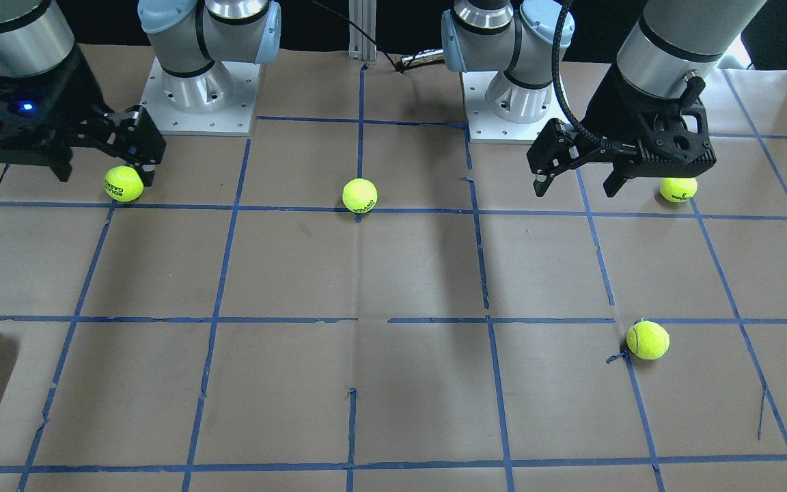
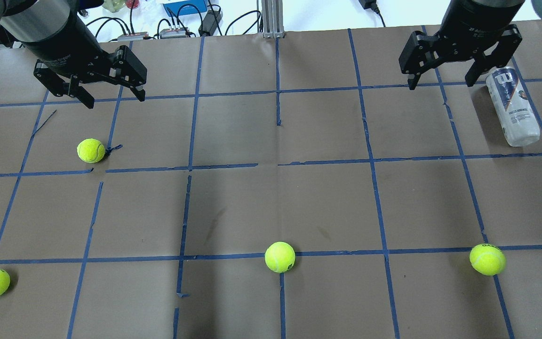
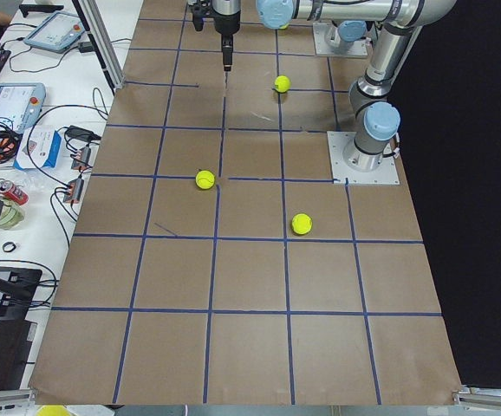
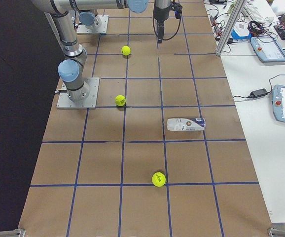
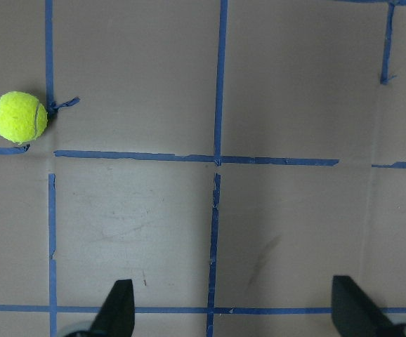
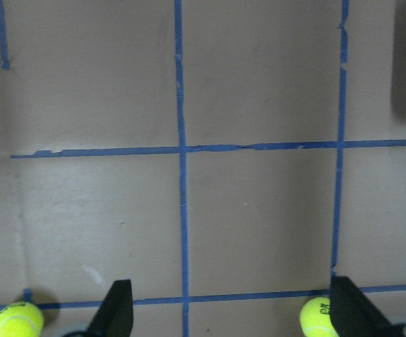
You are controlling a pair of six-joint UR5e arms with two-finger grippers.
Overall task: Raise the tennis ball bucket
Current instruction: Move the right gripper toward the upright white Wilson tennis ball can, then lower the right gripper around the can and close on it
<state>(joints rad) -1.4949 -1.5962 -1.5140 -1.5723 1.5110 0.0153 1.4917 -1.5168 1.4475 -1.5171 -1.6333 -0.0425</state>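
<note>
Clear plastic under a white and navy label, the tennis ball bucket (image 2: 512,106) lies on its side at 2 o'clock on the desk (image 2: 327,202) in the overhead view, ungripped. The right fingers (image 2: 411,77) hang wide open and empty at its 10 o'clock, likely spread to straddle its slim body. The left fingers (image 2: 138,88), also open and empty, idle at the desk's 10 o'clock.

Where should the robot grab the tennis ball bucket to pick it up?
Probably around its middle, from straight above. The tennis ball bucket lies on its side, long and round, so the open right gripper nearby could close across its narrow width.
</note>
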